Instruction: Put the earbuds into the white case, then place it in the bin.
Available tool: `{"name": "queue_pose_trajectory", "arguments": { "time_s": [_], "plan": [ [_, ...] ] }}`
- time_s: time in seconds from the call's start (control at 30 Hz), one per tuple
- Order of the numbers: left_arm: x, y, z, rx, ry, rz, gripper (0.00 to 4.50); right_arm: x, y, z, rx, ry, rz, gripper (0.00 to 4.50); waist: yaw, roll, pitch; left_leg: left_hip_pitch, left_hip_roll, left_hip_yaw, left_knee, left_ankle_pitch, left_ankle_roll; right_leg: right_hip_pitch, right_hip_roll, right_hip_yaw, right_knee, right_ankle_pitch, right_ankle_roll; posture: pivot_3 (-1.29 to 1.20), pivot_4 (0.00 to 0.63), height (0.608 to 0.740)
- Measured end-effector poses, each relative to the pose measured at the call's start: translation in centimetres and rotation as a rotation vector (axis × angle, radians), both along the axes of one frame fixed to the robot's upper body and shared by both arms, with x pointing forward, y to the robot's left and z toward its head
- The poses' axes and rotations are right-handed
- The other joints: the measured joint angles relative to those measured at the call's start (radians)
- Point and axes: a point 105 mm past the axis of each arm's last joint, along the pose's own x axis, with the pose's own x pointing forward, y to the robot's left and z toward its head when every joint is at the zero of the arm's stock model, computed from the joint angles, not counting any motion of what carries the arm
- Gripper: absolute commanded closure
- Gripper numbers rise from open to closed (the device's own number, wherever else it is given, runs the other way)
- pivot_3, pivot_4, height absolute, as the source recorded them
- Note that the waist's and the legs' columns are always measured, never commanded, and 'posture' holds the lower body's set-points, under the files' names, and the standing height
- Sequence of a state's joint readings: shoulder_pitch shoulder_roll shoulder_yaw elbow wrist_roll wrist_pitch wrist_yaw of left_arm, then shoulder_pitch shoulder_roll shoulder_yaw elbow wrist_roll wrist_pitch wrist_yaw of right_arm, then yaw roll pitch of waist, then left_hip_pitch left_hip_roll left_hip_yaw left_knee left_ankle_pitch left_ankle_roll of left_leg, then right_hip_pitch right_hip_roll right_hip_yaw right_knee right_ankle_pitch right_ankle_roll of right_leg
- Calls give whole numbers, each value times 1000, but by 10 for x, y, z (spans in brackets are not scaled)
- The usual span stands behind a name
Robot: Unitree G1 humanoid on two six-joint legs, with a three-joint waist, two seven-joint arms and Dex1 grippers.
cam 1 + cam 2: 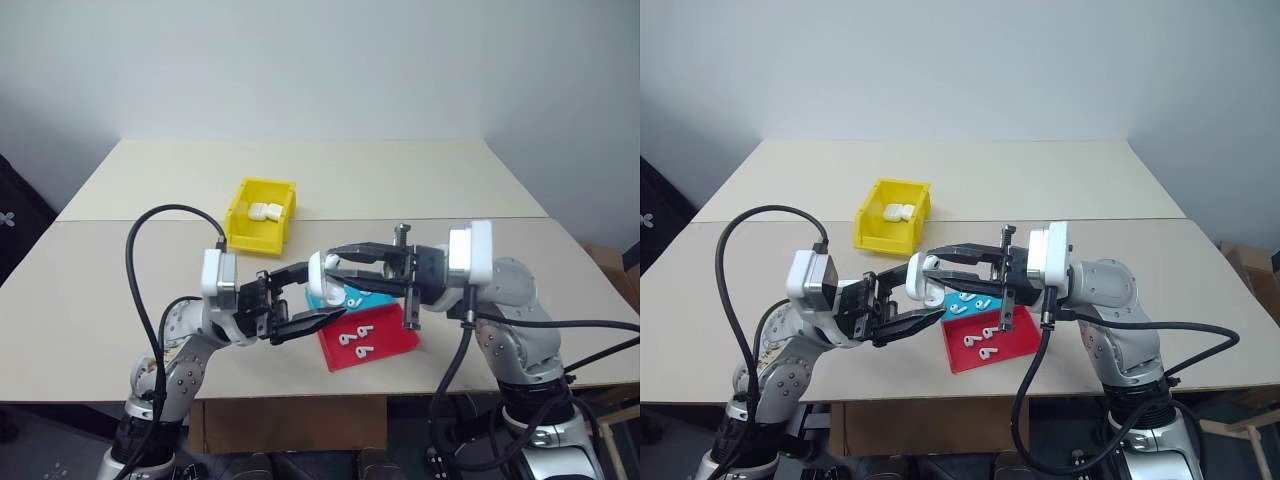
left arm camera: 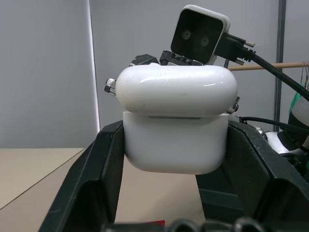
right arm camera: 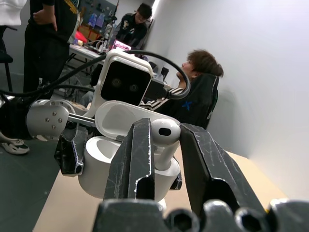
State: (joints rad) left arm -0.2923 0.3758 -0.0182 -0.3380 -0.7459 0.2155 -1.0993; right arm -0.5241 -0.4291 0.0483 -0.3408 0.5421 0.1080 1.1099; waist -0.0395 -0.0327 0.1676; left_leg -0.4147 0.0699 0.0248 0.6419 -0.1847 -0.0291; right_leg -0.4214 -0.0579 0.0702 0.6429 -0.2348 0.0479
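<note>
Above the bench [image 1: 420,190], near its front edge, the left pincer [image 1: 300,300] held the white case [image 2: 176,128] clamped between its two black fingers, lid hinged up. Facing it from the other side, the right pincer [image 3: 166,159] stood narrow around one earbud [image 3: 164,133], poised at the mouth of the case with its stem pointing down into it. By all appearances the seating of an earbud was the step in hand; the right pincer's fingers were already starting to part to let the bud go. More earbuds [image 1: 356,340] lay on the red tray [image 1: 395,345] just below both arms. Farther back, well apart from both pincers, the yellow bin [image 1: 262,235] already held white cases.
</note>
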Motion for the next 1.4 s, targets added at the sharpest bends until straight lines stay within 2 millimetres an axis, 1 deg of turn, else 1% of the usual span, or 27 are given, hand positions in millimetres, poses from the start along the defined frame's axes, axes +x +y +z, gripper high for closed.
{"name": "queue_pose_trajectory", "arguments": {
  "time_s": [0.07, 0.37, 0.43, 0.5, 0.53, 0.57, 0.63, 0.67, 0.8, 0.87, 0.93, 0.97, 1.03, 1.1, 1.2, 1.23, 1.4],
  "plan": [
    [0, 0, -1, 2, 2, -2, 1713, 1, -1, 0, -5, 0, -5, 2207, 0, 0, 0, 0, 0, 0, 0, 0, 0, 0, 0, 0, 0, 0, 0, 0, 150, 740],
    [3, 0, -6, 1, -11, 22, 1713, -1, -2, -3, -38, -15, 2, 2207, 1, 0, 0, 0, 0, 0, 0, 0, 0, 0, 0, 0, 0, 0, 0, 0, 150, 740],
    [4, 2, -7, 12, -29, 31, 1713, -3, -5, -4, -52, -3, 23, 2207, 1, 0, 0, 0, 0, 0, 0, 0, 0, 0, 0, 0, -1, 0, 0, 0, 150, 740],
    [5, 10, -16, 62, -43, 51, 1713, -1, -13, -3, -75, 23, 12, 2207, -1, 0, 0, 0, 0, 0, 0, 0, 0, 0, 0, 0, -1, 0, 0, 0, 150, 740],
    [5, 15, -21, 80, -36, 62, 1713, 2, -17, -2, -90, 40, -4, 2207, -2, 0, 0, 0, 0, 0, 0, 0, 0, 0, 0, 0, -1, 0, -1, 0, 150, 740],
    [6, 25, -29, 106, -25, 79, 1713, 9, -25, -1, -128, 62, -40, 2207, -4, 0, 0, 0, 0, 0, 0, 0, 0, -1, 0, 0, 0, -1, -2, 0, 150, 740],
    [4, 37, -37, 137, -14, 102, 1713, 20, -34, 4, -169, 78, -99, 2207, -4, 0, 0, 0, 0, 0, 0, 0, 0, -1, 0, 0, 0, -3, -5, 0, 150, 740],
    [2, 41, -40, 154, -15, 103, 1713, 25, -37, 7, -198, 79, -126, 2207, -4, 0, 0, 0, 0, 0, 0, 0, 0, -1, 0, 0, 0, -3, -6, 0, 150, 740],
    [-8, 51, -51, 191, -26, 127, 1713, 56, -41, 6, -434, 92, -230, 2207, -5, 0, 0, 0, 0, 1, -1, 0, 0, -2, -1, 1, -1, -4, -7, 0, 150, 740],
    [-12, 52, -56, 205, -21, 142, 1713, 66, -39, 0, -566, 99, -224, 2207, -4, 0, 0, -1, 0, 1, -1, 0, 1, -2, -1, 1, -1, -4, -7, 0, 150, 740],
    [-16, 52, -58, 208, -22, 146, 1713, 81, -34, -11, -767, 81, -221, 2207, -8, 1, 1, -1, 0, 2, -1, -1, 1, -3, -1, 1, -1, -4, -7, 0, 150, 740],
    [-17, 52, -58, 211, -27, 148, 1713, 86, -34, -14, -832, 63, -230, 2207, -7, 1, 1, -1, 1, 2, -2, -1, 1, -3, -1, 1, -1, -4, -7, 0, 150, 740],
    [-18, 52, -58, 217, -47, 161, 1713, 98, -35, -28, -980, 19, -239, 2207, -4, 1, 1, -1, 1, 2, -2, -1, 1, -3, 0, 0, -1, -4, -7, 0, 150, 740],
    [-20, 52, -59, 226, -56, 175, 1713, 107, -36, -49, -1097, -2, -213, 2207, -1, 1, 1, -1, 0, 3, -2, -1, 2, -3, -1, 0, -1, -2, -6, 0, 150, 740],
    [-23, 53, -64, 230, -37, 188, 1713, 116, -37, -76, -1230, -11, -182, 2207, -2, 1, 1, -2, 0, 3, -2, -2, 2, -4, -1, 0, -1, 2, -7, 0, 150, 740],
    [-23, 53, -64, 230, -33, 189, 1713, 119, -37, -81, -1262, -19, -177, 2207, -3, 1, 1, -2, 0, 3, -2, -2, 2, -4, -1, 1, -1, 2, -7, 0, 150, 740],
    [-26, 50, -60, 224, -46, 203, 1713, 136, -28, -91, -1346, -84, -199, 2207, -7, 1, 1, -1, 1, 3, -2, -2, 2, -4, -1, 0, 0, 2, -8, 0, 150, 740]
  ]
}}
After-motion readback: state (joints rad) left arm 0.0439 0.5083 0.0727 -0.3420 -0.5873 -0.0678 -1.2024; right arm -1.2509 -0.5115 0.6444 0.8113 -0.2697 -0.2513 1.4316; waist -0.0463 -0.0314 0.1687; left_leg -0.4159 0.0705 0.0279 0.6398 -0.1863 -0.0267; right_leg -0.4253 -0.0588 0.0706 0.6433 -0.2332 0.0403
